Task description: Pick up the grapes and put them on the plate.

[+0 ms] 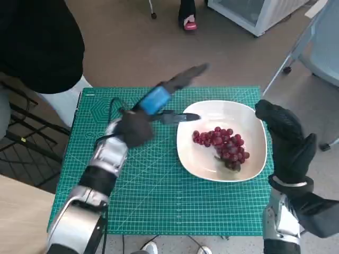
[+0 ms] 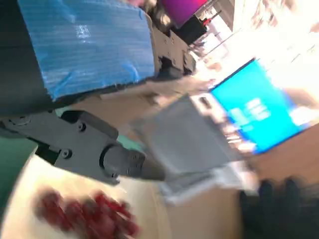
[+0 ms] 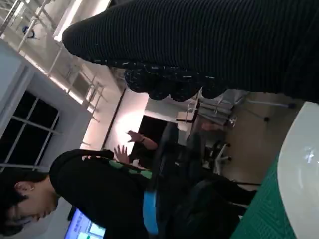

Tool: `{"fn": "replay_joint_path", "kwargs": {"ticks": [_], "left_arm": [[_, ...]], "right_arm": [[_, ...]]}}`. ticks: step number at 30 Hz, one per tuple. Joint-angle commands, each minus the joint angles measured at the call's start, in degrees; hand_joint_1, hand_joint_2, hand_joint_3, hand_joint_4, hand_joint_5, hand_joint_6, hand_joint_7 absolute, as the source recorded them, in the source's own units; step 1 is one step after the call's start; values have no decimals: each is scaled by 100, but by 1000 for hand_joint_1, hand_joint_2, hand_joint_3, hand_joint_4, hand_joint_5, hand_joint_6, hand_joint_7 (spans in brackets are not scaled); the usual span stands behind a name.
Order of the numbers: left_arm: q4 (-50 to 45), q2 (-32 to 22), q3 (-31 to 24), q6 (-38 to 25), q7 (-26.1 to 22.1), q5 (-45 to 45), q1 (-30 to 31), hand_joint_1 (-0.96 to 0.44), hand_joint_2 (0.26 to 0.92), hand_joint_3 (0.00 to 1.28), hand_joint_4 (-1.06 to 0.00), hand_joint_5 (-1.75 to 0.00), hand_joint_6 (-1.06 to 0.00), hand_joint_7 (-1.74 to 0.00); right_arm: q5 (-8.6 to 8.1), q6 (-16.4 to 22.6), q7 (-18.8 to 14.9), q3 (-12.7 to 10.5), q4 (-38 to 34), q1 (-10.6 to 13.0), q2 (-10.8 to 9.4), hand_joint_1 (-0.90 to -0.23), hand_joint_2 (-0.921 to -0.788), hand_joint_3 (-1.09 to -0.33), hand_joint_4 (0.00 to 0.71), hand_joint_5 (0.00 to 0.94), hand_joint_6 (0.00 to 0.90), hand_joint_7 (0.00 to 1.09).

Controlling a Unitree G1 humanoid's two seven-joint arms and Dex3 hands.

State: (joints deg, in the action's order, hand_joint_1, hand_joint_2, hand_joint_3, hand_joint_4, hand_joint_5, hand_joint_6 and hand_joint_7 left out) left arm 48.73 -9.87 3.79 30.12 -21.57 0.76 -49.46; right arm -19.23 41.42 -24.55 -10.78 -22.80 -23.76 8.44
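A bunch of dark red grapes (image 1: pixel 223 145) lies on the white plate (image 1: pixel 254 132) at the right of the green mat; the grapes (image 2: pixel 89 214) also show blurred in the left wrist view. My left hand (image 1: pixel 159 103) hovers above the plate's left rim with its fingers spread and holds nothing. My right hand (image 1: pixel 283 137) in its black glove hangs just beyond the plate's right rim, fingers loosely extended, empty. The right wrist view shows the glove (image 3: pixel 199 45) and a slice of the plate (image 3: pixel 301 164).
The green cutting mat (image 1: pixel 148 185) covers the small table. A person in dark clothing sits at the upper left (image 1: pixel 37 37), also seen in the right wrist view (image 3: pixel 89 194). A foot (image 1: pixel 189 22) and a white cabinet (image 1: pixel 254 13) stand beyond the table.
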Motion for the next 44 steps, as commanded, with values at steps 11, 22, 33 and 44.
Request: {"fn": "replay_joint_path", "kwargs": {"ticks": [11, 22, 33, 44], "left_arm": [[-407, 254, -961, 1171, -534, 1262, 1197, -497, 921, 308, -92, -5, -187, -1], [-1342, 167, -1192, 613, -973, 1861, 1936, -507, 921, 349, -128, -14, -185, -1], [-2044, 75, -1382, 46, -1165, 2210, 2444, -509, 921, 358, -135, -10, -182, -2], [-2210, 131, -1450, -57, -1087, 2197, 2638, -517, 921, 354, -144, -7, -192, -6]], "right_arm": [[-85, -128, -243, 119, -236, -182, -62, -638, -921, -754, 335, 2, 92, 208], [-115, -138, -347, 174, -277, -225, -79, -637, -921, -757, 334, 1, 91, 208], [-154, -147, -454, 176, -397, -295, -123, -644, -921, -756, 337, 2, 92, 211], [-119, -162, -438, 202, -333, -283, -161, -651, -921, -754, 342, 4, 95, 215]]}}
